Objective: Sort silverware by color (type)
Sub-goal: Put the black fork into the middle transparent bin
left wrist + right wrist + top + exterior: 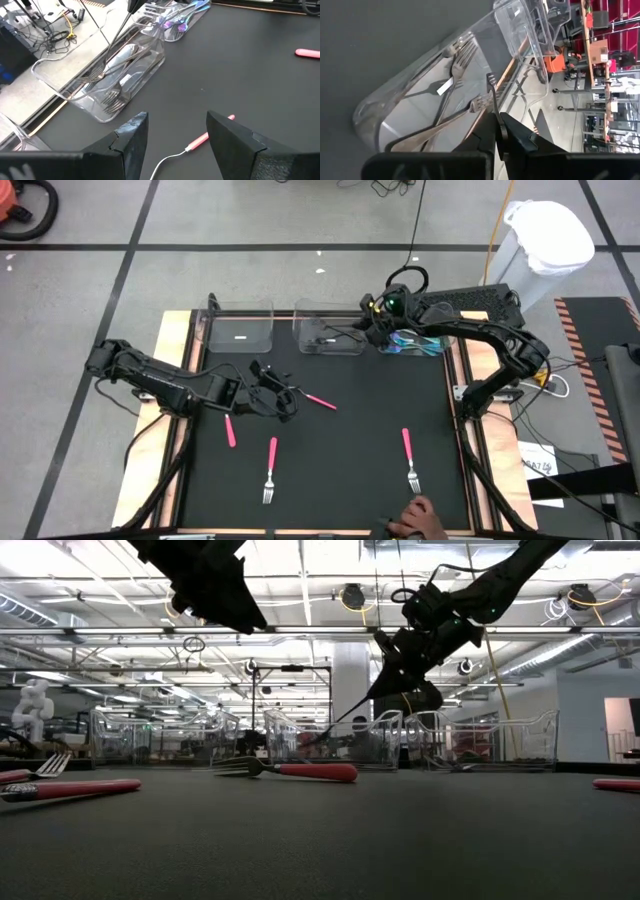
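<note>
- At the near edge of the dark tabletop (350, 470) a person's hand (418, 520) rests; just beyond it lie two pink-handled forks with silver heads (270, 469), (409, 460), flat and well apart.
- Farther in, a short pink handle (229, 430) lies beside the left hand (268, 398), whose fingers (235, 137) stand apart, gripping nothing, above a pink-handled fork (319, 400).
- These pieces look light, stiff and slippery; lying flat, each is best pinched across mid-handle, where it balances.
- At the far edge, the right hand (372, 325) is closed on a slim black fork (492, 95), held by its handle with the tines down over the middle clear plastic bin (330, 330), where silver forks (452, 75) lie.
- Teal-handled pieces (410, 343) fill the bin beside it.
</note>
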{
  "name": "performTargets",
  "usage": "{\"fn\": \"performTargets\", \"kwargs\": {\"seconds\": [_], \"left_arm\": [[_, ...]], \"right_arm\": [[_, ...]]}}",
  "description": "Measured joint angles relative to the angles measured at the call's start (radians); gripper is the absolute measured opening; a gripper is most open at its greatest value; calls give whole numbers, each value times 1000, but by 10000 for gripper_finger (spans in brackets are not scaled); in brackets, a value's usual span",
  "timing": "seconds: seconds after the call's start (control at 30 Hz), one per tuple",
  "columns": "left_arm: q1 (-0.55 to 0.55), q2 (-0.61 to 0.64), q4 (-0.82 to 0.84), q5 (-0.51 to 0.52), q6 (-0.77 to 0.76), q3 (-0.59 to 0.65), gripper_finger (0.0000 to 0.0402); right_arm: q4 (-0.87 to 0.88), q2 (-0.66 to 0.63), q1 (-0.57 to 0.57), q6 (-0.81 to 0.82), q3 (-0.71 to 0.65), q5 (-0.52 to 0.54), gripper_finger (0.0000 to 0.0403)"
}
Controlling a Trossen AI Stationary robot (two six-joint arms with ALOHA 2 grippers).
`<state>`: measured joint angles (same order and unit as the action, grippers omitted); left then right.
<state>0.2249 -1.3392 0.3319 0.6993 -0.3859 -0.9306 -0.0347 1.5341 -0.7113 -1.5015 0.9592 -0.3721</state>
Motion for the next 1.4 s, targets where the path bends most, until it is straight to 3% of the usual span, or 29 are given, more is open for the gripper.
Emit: {"fn": "performTargets", "kwargs": {"seconds": [0.33,1.07,1.4], "left_arm": [[0,0,-34,-37,3,0,203],[0,0,-39,-78,5,0,203],[0,0,-38,-78,6,0,203]], "right_arm": [[2,2,6,24,-1,-78,13],[2,1,24,127,-1,-29,16],[2,1,24,128,-1,-17,77]]}}
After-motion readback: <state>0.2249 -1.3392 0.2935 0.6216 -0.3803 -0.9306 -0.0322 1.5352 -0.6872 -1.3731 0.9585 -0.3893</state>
